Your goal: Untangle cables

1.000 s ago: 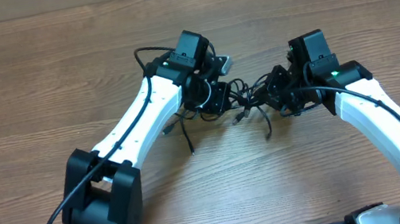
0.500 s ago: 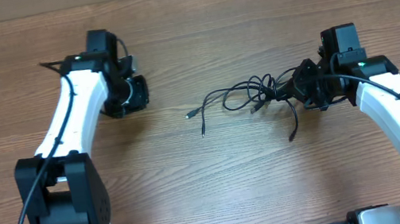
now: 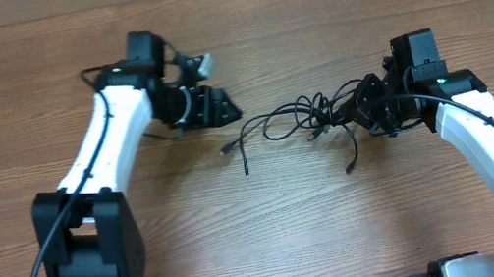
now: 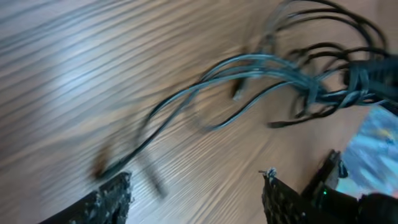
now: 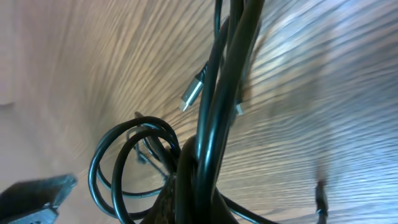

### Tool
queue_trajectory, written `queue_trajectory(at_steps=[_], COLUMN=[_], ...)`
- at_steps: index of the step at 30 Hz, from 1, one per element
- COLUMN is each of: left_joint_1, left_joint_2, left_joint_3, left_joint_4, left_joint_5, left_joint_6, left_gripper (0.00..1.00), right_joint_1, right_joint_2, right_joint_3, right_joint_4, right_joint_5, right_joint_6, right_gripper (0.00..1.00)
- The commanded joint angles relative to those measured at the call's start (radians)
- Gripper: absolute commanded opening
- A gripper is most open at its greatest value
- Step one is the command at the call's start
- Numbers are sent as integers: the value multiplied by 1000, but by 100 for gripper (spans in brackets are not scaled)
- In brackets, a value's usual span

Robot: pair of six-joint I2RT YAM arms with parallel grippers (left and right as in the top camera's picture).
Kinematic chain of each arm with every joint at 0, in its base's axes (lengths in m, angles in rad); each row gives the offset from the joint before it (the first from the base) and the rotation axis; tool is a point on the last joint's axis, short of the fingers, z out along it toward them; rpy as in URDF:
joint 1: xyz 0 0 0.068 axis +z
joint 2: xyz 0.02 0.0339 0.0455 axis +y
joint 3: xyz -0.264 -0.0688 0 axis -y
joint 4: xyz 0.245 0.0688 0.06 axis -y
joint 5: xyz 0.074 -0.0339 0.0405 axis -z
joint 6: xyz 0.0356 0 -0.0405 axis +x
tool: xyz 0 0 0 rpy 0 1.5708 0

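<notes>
The left tool (image 3: 226,112) has swung back from the upper left of the frame toward the cables (image 3: 292,119), its jaws now spread and empty. The right tool (image 3: 362,107) stays clenched on the knotted end, right of centre on the worktop (image 3: 271,224). The bundle lies more drawn out than before, so another pull looks likely.

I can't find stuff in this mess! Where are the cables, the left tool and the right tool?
cables (image 3: 321,119), overhead view, the knotted middle.
left tool (image 4: 196,190), left wrist view, midway between its open fingertips.
right tool (image 3: 364,106), overhead view, tips shut on the cables.
</notes>
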Motion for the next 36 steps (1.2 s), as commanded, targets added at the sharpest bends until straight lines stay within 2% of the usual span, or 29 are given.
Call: queue_trajectory(at_steps=[1, 4, 9, 13, 18, 21, 23, 25, 28, 30, 36], left_joint_1=[-72, -125, -187, -214, -224, -224, -224, -224, -224, -220, -191], left_joint_2=[-5, -5, -5, -5, -5, -5, -5, -5, -5, -5, -5], left_joint_3=[-5, -5, -5, -5, -5, -5, -5, -5, -5, -5, -5], left_joint_4=[55, 133, 216, 226, 225, 223, 220, 220, 220, 215, 153], left_joint_5=[58, 71, 159, 82, 53, 53, 53, 53, 46, 16, -54], left_joint_6=[-79, -160, -213, -327, -361, -373, -373, -373, -372, -367, -293], left_gripper=[72, 78, 84, 88, 87, 78, 65, 46, 24, 5, 4], right_joint_1=[6, 6, 24, 57, 105, 138, 157, 172, 183, 182, 167], right_joint_2=[-8, -8, -8, -8, -8, -8, -8, -8, -8, -8, -8], right_joint_3=[4, 4, 4, 4, 4, 4, 4, 4, 4, 4, 4], right_joint_4=[9, 9, 9, 31, 92, 120, 132, 143, 161, 172, 174], right_joint_5=[-109, -149, -149, -153, -179, -180, -180, -180, -179, -179, -179], right_joint_6=[-8, -9, -8, -9, -11, -8, -8, -8, -8, -8, -10], right_gripper=[4, 4, 4, 4, 4, 4, 4, 4, 4, 4, 4])
